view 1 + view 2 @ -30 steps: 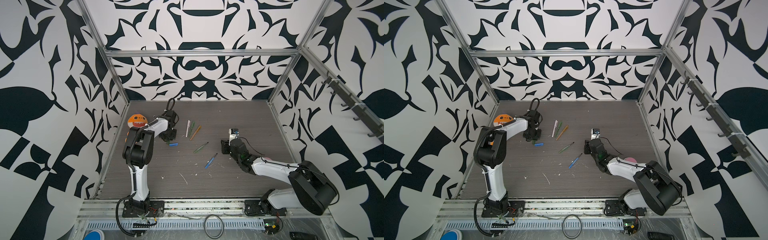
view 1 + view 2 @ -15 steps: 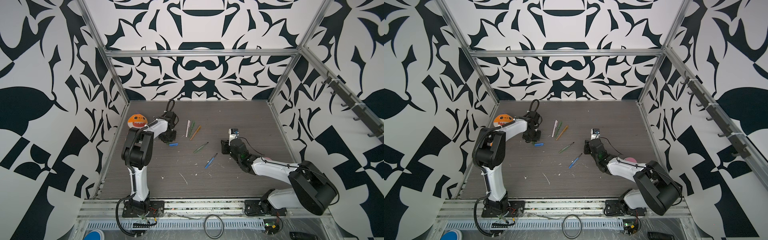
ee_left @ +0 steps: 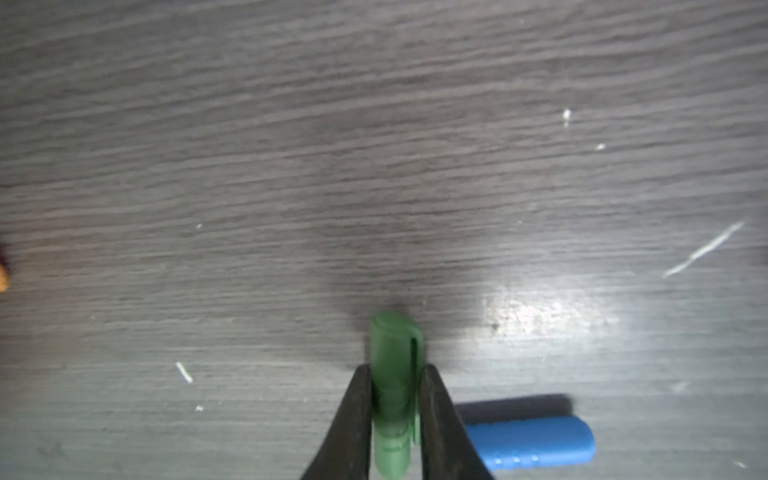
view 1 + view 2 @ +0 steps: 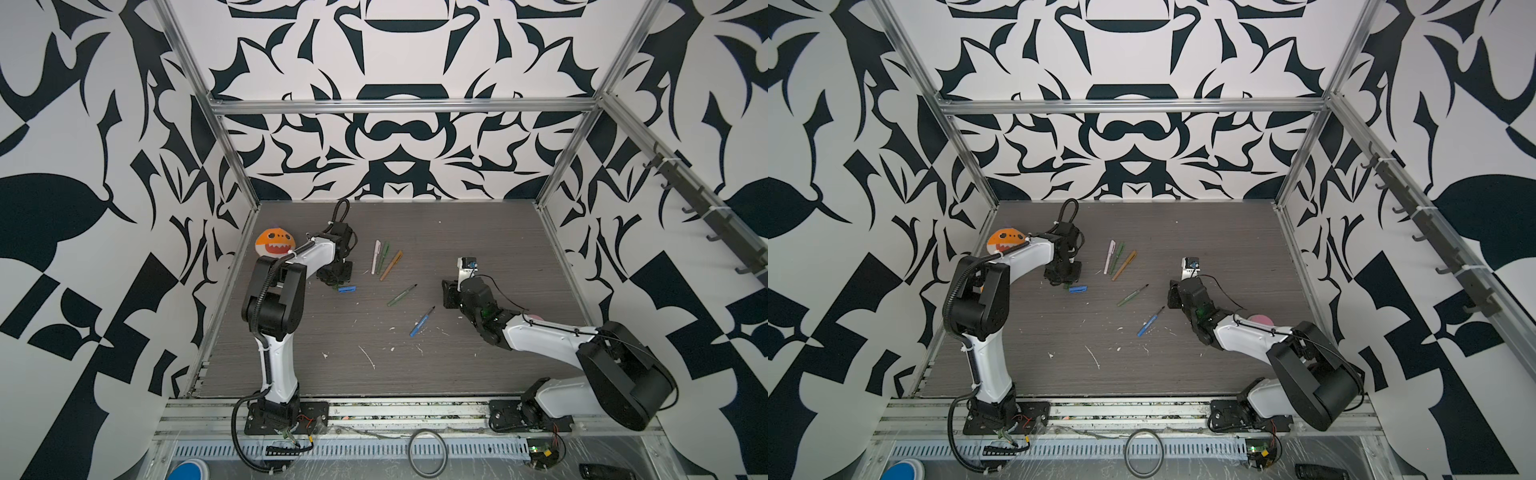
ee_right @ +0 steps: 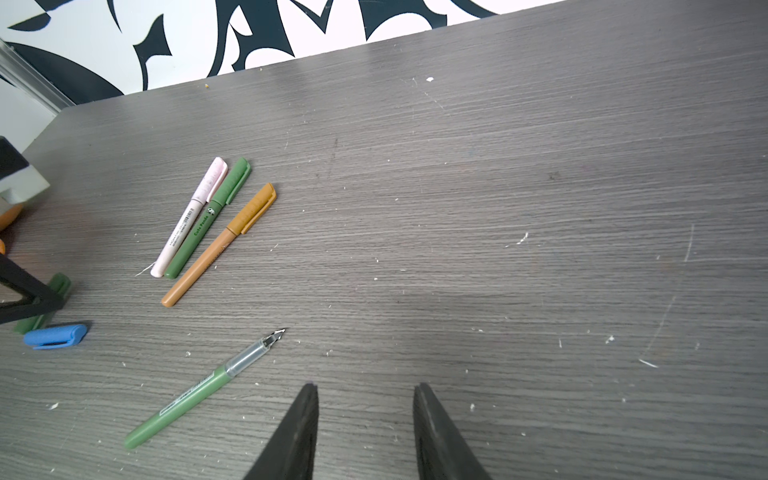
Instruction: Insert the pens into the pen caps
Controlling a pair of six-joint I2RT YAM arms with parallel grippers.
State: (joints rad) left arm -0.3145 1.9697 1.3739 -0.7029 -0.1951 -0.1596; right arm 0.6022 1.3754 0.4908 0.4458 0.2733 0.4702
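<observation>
- My left claw (image 3: 395, 370) pinches a green cap (image 3: 392, 345) between both jaws, its rounded clip end poking out past the fingertips toward the tabletop (image 3: 374, 166). I cannot tell whether the cap is clear of the surface, and its mouth is out of view.
- A blue cap (image 3: 532, 442) lies flat just beside that claw, untouched.
- My right claw (image 5: 365, 388) hangs over bare tabletop, jaws apart, nothing between them.
- The uncapped green pen (image 5: 195, 399) lies near the right claw with its fine nib exposed. The blue pen (image 4: 422, 322), also bare-tipped, lies apart from it.
- Farther back, side by side and already capped, are the white-pink pen (image 5: 187, 220), the capped green pen (image 5: 208, 220) and the orange-brown pen (image 5: 216, 249).
- The cap looks light, hollow and smooth, so it is likely to twist or squirt out under a hard squeeze. I would hold it mid-length, off the clip, leaving the mouth free.
- The pen looks slim, stiff and light, and apt to roll. I would take it across the coloured barrel, well back from the clear section and the nib, which looks easy to bend.
</observation>
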